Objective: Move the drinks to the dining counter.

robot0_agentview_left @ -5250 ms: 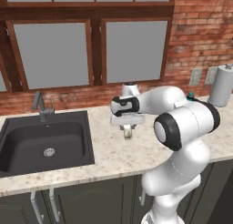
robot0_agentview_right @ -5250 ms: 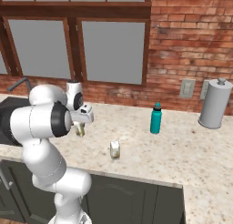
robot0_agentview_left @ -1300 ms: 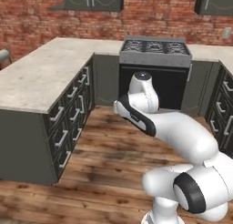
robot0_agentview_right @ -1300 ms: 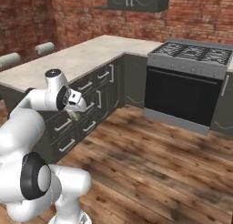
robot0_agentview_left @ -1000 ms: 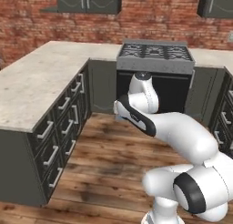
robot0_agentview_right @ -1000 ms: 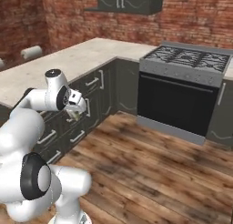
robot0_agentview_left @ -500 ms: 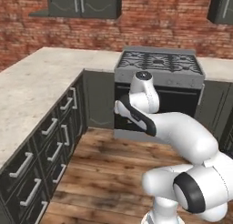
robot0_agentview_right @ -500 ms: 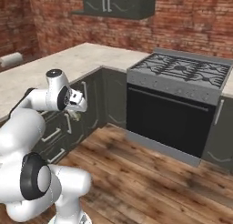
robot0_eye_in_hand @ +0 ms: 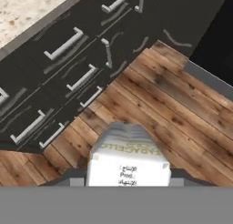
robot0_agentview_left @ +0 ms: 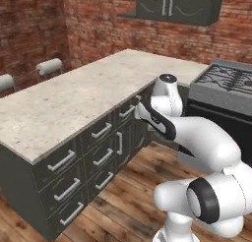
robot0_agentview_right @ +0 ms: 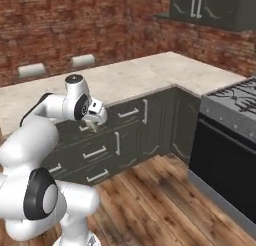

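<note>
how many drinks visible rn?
1: a pale carton held in the gripper, above the wood floor. Other drinks may be out of frame.

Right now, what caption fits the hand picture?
Gripper carrying a pale carton above the wood floor, beside dark drawers.

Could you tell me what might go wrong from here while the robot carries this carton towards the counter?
1. The carton hangs in the end effector over the wooden floor, not over any surface; if the hold slips, it would probably fall to the floor.
2. The end effector is above the height of the counter top. If it is lowered too soon, the carton may strike the counter edge or a drawer handle.
</note>
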Controlling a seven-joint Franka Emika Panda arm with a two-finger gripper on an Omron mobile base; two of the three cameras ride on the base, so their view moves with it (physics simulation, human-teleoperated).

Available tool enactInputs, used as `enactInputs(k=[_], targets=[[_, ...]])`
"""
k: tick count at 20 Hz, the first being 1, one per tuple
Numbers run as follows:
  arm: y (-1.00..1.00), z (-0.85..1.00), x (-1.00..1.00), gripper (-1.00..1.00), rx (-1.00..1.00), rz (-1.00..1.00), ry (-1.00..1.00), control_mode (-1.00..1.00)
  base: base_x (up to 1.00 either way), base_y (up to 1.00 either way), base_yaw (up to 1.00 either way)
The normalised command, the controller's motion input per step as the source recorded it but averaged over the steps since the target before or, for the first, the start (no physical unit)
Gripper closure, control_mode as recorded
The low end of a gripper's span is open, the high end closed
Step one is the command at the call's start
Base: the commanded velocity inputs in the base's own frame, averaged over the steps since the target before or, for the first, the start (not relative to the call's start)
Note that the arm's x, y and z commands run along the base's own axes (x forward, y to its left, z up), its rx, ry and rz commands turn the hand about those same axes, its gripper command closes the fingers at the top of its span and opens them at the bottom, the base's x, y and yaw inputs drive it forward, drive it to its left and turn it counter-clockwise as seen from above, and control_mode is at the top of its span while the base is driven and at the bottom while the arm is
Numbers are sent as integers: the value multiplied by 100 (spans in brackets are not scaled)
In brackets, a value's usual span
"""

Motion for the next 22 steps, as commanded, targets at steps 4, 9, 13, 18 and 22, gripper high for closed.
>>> enactInputs(k=[4,9,13,18,22], targets=[[0,0,0,100,0,0,0,100,50,-2,77],[0,0,0,100,0,0,0,100,61,-10,72],[0,0,0,100,0,0,0,100,67,-42,59],[0,0,0,100,0,0,0,100,50,-50,22],[0,0,0,100,0,0,0,100,38,-49,14]])
